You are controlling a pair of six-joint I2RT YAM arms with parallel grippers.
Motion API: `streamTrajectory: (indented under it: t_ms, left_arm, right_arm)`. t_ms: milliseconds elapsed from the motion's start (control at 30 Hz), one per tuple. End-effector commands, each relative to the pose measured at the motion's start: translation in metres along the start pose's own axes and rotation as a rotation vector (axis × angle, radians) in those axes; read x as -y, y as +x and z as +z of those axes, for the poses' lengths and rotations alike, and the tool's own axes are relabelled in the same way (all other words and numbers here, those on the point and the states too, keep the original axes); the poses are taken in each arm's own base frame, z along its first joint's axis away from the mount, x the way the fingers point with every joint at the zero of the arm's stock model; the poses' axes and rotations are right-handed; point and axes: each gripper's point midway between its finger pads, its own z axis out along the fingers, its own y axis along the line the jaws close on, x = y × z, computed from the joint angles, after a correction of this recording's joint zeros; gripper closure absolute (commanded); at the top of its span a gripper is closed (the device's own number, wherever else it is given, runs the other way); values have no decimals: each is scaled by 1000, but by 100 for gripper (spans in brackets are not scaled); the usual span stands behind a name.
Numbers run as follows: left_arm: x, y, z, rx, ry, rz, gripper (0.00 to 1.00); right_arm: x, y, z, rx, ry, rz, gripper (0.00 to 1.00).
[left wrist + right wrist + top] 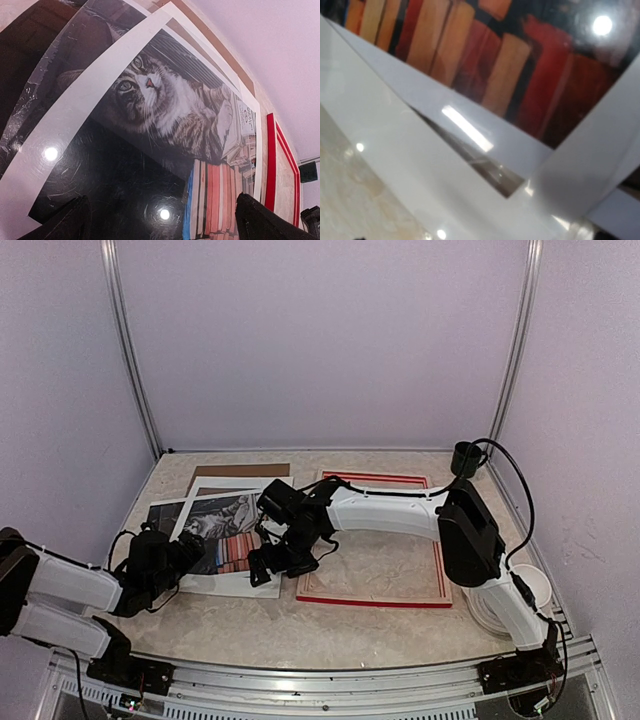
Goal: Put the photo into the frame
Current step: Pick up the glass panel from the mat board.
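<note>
The photo, a tabby cat on colourful books, lies flat at the left of the table, with white mat borders overlapping it. In the left wrist view the cat fills the middle. My left gripper hangs open just above its dark lower part, one finger at each bottom corner. The red frame lies flat to the right, its red edge showing. My right gripper hovers low over the photo's right corner, open. Its view shows the books and white borders close up.
A brown backing board lies behind the photo. The photo's dark glossy left part sticks out from under the white mat. A black cup stands at the back right and a white round object sits by the right arm's base.
</note>
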Motion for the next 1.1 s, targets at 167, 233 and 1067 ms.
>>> streamTrajectory:
  t_ms: [167, 233, 1067]
  left_arm:
    - [1, 7, -1, -14, 19, 0, 1]
    - [2, 7, -1, -14, 21, 0, 1]
    - [3, 27, 0, -63, 36, 19, 1]
  right_arm:
    - [2, 1, 7, -31, -15, 39, 1]
    - [-1, -3, 4, -24, -39, 48, 1]
    - [-11, -26, -23, 40, -188, 100, 1]
